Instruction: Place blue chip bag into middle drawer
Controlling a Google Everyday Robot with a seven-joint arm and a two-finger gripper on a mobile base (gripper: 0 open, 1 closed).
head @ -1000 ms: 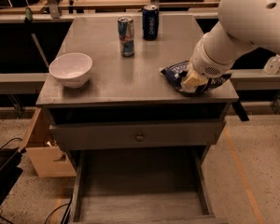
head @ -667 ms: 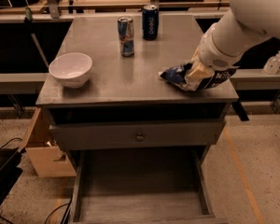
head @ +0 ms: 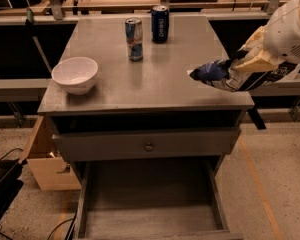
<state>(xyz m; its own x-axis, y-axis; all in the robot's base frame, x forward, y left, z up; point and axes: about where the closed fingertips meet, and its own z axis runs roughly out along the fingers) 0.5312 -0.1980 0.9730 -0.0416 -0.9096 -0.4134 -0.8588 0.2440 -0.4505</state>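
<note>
The blue chip bag [head: 225, 77], crinkled dark-blue foil with white print, hangs in the air over the cabinet top's right front corner. My gripper [head: 255, 60] is shut on the bag's right part and holds it lifted, at the right edge of the view. The middle drawer [head: 150, 211] is pulled out below, a wide shallow grey box with thin side walls and a bare grey floor. The bag is up and to the right of the drawer.
The grey cabinet top [head: 150, 69] carries a white bowl [head: 75, 74] at the left and two soda cans [head: 135, 39] [head: 160, 23] at the back. A closed drawer front with a round knob [head: 148, 146] sits above the open drawer. A cardboard box [head: 47, 164] stands at the left.
My gripper has lifted the chip bag off the cabinet top and carried it up and to the right. The bowl, cans and drawer have not moved.
</note>
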